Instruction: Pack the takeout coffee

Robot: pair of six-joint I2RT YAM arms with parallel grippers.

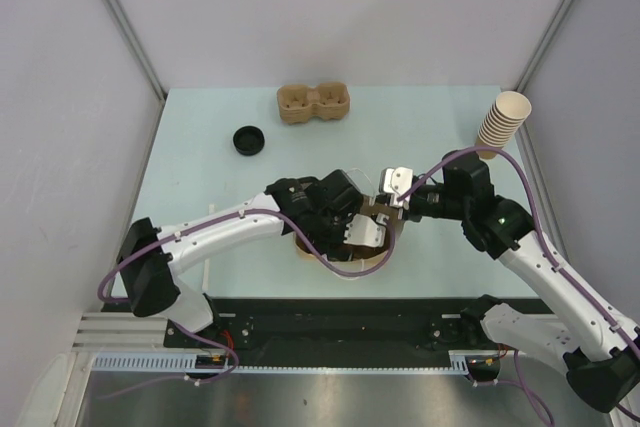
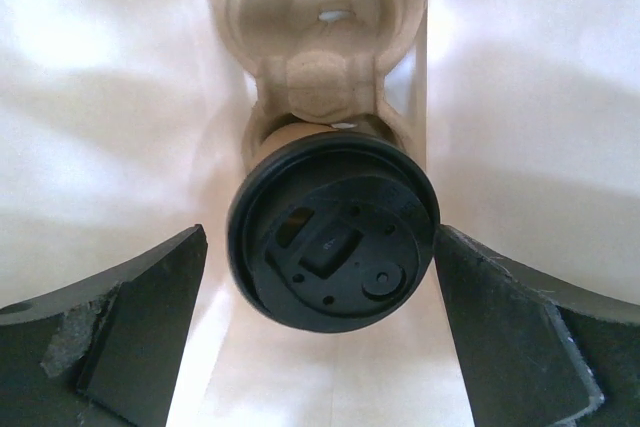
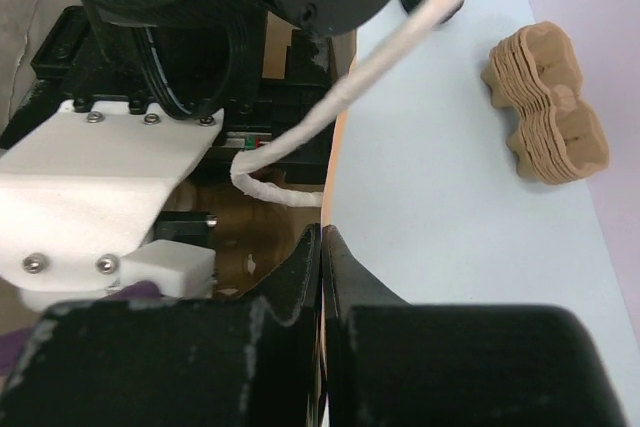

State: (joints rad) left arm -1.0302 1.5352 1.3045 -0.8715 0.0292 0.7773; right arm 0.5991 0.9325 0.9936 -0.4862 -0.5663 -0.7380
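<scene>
L gripper [image 2: 320,272] wide open, black lid [image 2: 332,244] on cup [image 2: 300,133] btwn its jaws; lid marking too blurred to read. R gripper [image 3: 321,247] pinches bag [image 3: 338,137] rim.

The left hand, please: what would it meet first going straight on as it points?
Probably the round black plastic lid capping the tan paper cup, centred ahead of the open left hand.

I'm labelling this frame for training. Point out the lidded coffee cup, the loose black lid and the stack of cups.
lidded coffee cup [image 2: 332,245]: left wrist view, centre of its black lid.
loose black lid [image 1: 248,140]: top external view, its middle.
stack of cups [image 1: 497,128]: top external view, side of the stack.
</scene>
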